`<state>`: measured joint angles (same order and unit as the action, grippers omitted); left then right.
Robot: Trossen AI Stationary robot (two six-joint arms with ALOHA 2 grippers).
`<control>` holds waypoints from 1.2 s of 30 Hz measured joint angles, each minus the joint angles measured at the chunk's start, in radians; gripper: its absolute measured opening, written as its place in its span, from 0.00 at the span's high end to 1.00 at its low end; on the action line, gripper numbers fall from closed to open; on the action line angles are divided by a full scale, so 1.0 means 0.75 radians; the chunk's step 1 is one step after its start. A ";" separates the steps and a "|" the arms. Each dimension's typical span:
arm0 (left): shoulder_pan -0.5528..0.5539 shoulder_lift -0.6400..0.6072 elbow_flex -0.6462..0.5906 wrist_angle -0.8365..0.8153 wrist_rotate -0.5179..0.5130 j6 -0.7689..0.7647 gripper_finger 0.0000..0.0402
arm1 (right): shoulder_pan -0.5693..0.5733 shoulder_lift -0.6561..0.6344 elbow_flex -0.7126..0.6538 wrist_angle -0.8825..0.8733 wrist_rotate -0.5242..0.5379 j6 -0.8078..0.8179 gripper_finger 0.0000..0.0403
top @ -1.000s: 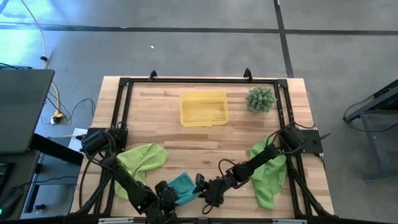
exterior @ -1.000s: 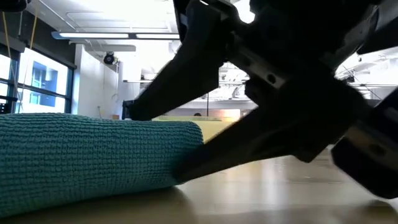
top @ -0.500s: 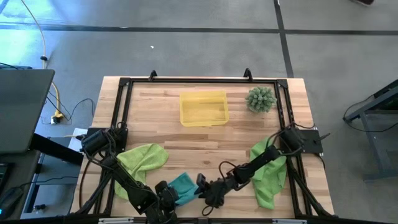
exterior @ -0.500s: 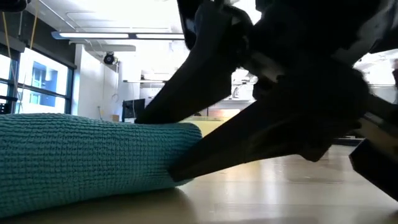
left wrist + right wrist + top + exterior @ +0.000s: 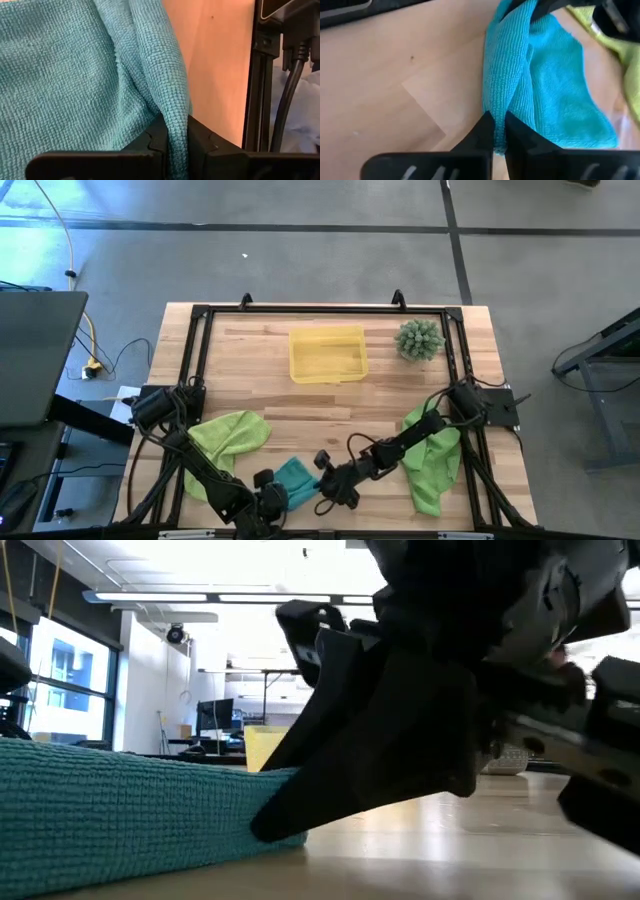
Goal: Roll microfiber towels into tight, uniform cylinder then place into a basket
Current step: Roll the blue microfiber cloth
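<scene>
Teal towel [image 5: 295, 478] pinched by both claws [image 5: 322, 483] [image 5: 272, 496]; yellow basket [image 5: 327, 354] seemingly empty.

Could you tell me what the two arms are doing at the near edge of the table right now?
Both are holding the teal towel. The left gripper pinches one folded edge and the right gripper is shut on another. Two lime-green towels lie unrolled on the table, and the yellow basket at the far side has no towel in it.
</scene>
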<state>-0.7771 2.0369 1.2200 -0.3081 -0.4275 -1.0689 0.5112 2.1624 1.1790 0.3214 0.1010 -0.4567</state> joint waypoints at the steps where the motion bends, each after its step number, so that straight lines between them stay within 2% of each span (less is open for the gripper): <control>1: 0.002 -0.005 0.000 -0.003 0.012 -0.006 0.92 | -0.004 -0.001 0.000 -0.006 -0.018 0.050 0.98; 8: 0.036 -0.074 -0.003 -0.022 0.153 -0.071 0.85 | -0.065 -0.005 0.001 -0.039 -0.271 0.465 0.99; 13: 0.041 -0.113 -0.002 -0.007 0.271 -0.060 0.79 | -0.144 -0.004 -0.003 -0.035 -0.600 0.890 1.00; 15: 0.039 -0.135 -0.002 -0.007 0.296 -0.044 0.76 | -0.171 -0.002 -0.004 -0.027 -0.687 1.037 1.00; 18: 0.042 -0.170 -0.001 -0.002 0.280 0.004 0.74 | -0.193 -0.005 -0.001 -0.017 -0.720 1.205 1.00; 21: 0.043 -0.191 -0.001 0.015 0.161 0.048 0.72 | -0.206 -0.006 0.000 -0.011 -0.724 1.326 1.00; 25: 0.047 -0.175 0.003 0.084 -0.014 0.103 0.72 | -0.218 -0.006 0.014 -0.030 -0.720 1.369 1.00; 29: 0.067 -0.135 -0.001 0.083 -0.029 0.104 0.72 | -0.217 -0.003 0.057 -0.113 -0.683 1.340 1.00; 32: 0.079 -0.136 0.000 0.105 0.043 0.104 0.72 | -0.217 0.000 0.092 -0.192 -0.677 1.326 1.00; 36: 0.070 -0.176 0.001 0.099 0.333 0.090 0.72 | -0.217 0.001 0.107 -0.244 -0.664 1.309 1.00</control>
<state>-0.7248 1.9047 1.2205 -0.2340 -0.1777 -1.0012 0.3481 2.1628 1.2593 0.1385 -0.3968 0.5249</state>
